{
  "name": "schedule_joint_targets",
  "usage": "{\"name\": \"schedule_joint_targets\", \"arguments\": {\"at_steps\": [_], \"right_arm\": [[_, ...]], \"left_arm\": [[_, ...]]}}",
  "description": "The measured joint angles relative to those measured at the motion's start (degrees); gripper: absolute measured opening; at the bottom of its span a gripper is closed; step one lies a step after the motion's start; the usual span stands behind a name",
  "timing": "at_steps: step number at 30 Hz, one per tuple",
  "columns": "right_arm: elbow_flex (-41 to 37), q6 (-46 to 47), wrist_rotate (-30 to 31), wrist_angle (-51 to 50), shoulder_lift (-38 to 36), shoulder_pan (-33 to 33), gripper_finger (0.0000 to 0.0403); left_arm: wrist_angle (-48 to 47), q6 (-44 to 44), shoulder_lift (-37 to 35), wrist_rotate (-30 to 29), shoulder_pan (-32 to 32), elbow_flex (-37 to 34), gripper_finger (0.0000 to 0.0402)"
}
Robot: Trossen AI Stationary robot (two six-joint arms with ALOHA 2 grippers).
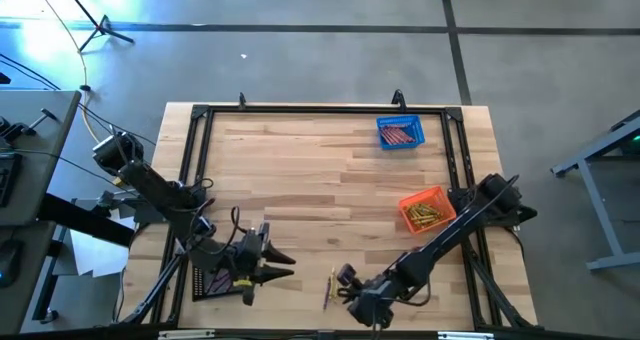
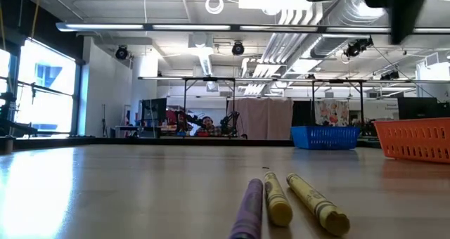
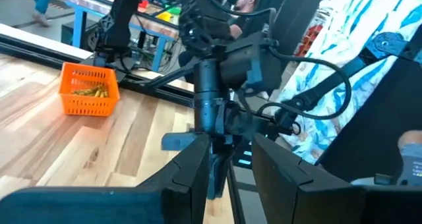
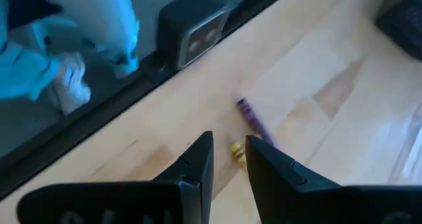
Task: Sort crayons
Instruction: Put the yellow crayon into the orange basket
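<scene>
Three loose crayons lie side by side on the wood near the table's front edge: one purple [image 2: 247, 211] and two yellow [image 2: 276, 197] [image 2: 316, 205]; from above they show as a small bunch [image 1: 329, 288]. My right gripper [image 1: 342, 280] hovers just right of them, slanting down and open. In its wrist view a yellow crayon [image 4: 237, 155] shows on the table past its fingertips [image 4: 229, 151], with the purple crayon [image 4: 254, 122] beyond. My left gripper [image 1: 285, 261] stands open and level to the left of the crayons, over the black basket's [image 1: 213, 281] right side, with nothing held [image 3: 231, 168].
A blue basket [image 1: 400, 133] with red crayons stands at the far right. An orange basket [image 1: 427, 210] with yellow crayons sits on the right, beside my right arm. A black frame [image 1: 320, 108] runs around the table. Bare wood fills the middle.
</scene>
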Motion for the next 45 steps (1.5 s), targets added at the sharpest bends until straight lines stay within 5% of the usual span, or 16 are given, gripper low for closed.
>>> {"name": "schedule_joint_targets", "arguments": {"at_steps": [16,20,29,34,40,45], "right_arm": [[0.3,5.7,-16.0,2.1,2.4,-7.0,0.0073],[0.3,14.6,-18.7,-1.3,2.4,-9.5,0.0073],[0.3,61.7,-5.9,-4.4,2.4,-11.1,0.0073],[0.3,78.1,-2.4,-10.3,2.4,-10.7,0.0073],[0.3,87.4,-0.2,-11.4,2.4,-9.4,0.0073],[0.3,77.5,-1.8,-8.6,2.4,-8.6,0.0073]], "left_arm": [[-1.3,3.2,0.0,-0.2,-0.6,0.0,0.0101],[-1.6,5.5,0.0,-0.2,-0.6,0.0,0.0101],[-1.7,9.2,0.0,-0.5,-0.3,0.0,0.0101],[-2.1,11.2,0.0,-2.2,0.0,0.0,0.0101],[-5.4,12.5,-0.1,-3.1,-0.1,0.0,0.0101],[-6.3,12.0,-0.1,-3.2,-0.1,0.0,0.0101]]}}
